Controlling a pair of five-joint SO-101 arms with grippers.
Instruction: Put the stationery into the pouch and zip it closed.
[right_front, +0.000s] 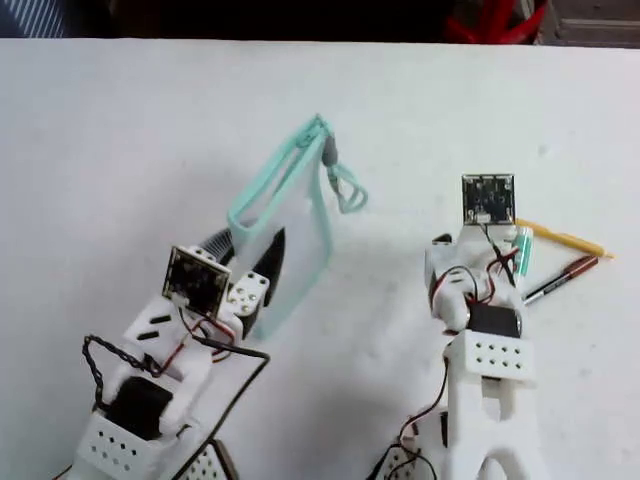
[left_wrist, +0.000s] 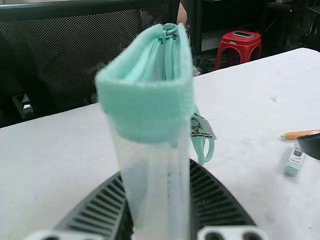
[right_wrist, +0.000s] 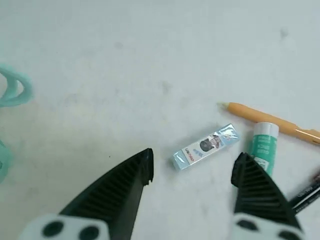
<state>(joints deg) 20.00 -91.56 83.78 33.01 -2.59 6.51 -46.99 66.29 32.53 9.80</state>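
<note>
The clear pouch (right_front: 285, 215) with mint trim stands tilted on the table, its mouth gaping, and my left gripper (left_wrist: 155, 200) is shut on its near end. In the left wrist view the pouch (left_wrist: 150, 100) rises between the ridged pads (left_wrist: 215, 205). To the right, my right gripper (right_wrist: 195, 162) hangs open just above a small wrapped eraser (right_wrist: 206, 146), one finger on either side of it. Beside the eraser lie a green glue stick (right_wrist: 263, 145), an orange pen (right_wrist: 270, 124) and a dark pen (right_wrist: 307, 192). In the high view the orange pen (right_front: 565, 238) and a red-tipped pen (right_front: 560, 278) lie past the right arm (right_front: 480, 260).
The pouch's mint wrist loop (right_front: 348, 190) dangles in the air between the two arms. The table's far edge (right_front: 320, 40) runs along the back, with a red stool (left_wrist: 240, 42) beyond it. Cables (right_front: 110, 355) hang by the left arm's base.
</note>
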